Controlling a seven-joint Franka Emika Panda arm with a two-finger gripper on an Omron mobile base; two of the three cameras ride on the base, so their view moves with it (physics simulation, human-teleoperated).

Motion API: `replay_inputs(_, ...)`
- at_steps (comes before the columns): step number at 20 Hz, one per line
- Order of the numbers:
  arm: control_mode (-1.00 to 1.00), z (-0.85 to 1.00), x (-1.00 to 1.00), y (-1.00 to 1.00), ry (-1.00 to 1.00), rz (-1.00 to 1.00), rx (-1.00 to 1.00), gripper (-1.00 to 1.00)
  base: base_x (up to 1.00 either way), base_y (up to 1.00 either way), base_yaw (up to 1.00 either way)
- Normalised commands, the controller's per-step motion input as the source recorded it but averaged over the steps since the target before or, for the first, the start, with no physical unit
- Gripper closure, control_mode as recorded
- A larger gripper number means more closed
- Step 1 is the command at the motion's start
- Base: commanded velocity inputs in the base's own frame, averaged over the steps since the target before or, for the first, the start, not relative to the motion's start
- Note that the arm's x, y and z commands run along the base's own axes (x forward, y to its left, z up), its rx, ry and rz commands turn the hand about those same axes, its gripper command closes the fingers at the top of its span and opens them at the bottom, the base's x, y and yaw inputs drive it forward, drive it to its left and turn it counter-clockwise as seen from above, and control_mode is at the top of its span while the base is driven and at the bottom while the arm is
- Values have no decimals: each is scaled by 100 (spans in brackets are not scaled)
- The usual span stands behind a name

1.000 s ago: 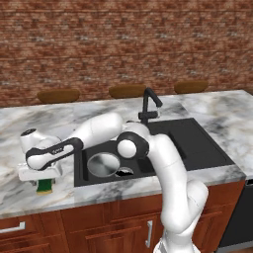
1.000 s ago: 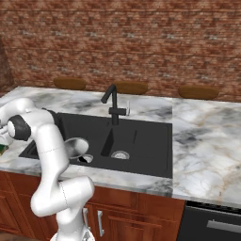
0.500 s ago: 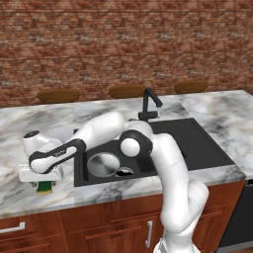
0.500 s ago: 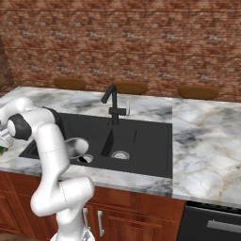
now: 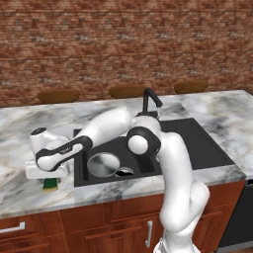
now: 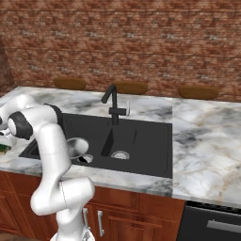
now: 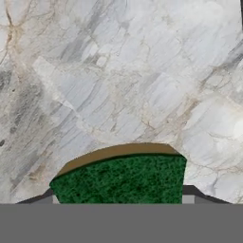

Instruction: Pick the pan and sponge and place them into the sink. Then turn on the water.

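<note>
The sponge (image 7: 121, 179) is seen held above the marble counter (image 5: 20, 195) just left of the sink (image 5: 197, 143), in the gripper (image 5: 49, 182), with a dark finger tip showing at each of its sides in the hand view. The pan (image 5: 103, 164) is already set in the left basin. A weak hold is judged the main risk: if the sponge is pinched near its edge (it is soft and would likely compress), it could twist free during the lift and be dropped on the counter rather than into the basin.
</note>
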Motion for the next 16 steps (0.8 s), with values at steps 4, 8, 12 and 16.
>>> replay_inputs(4,-100,53,-19,-98,-12,1,10,100,0,0,0)
replay_inputs(8,-100,63,0,-97,-7,0,7,100,0,0,0)
replay_inputs(12,-100,48,0,-100,-1,0,4,100,0,0,0)
replay_inputs(16,-100,20,22,-100,0,0,1,100,0,0,0)
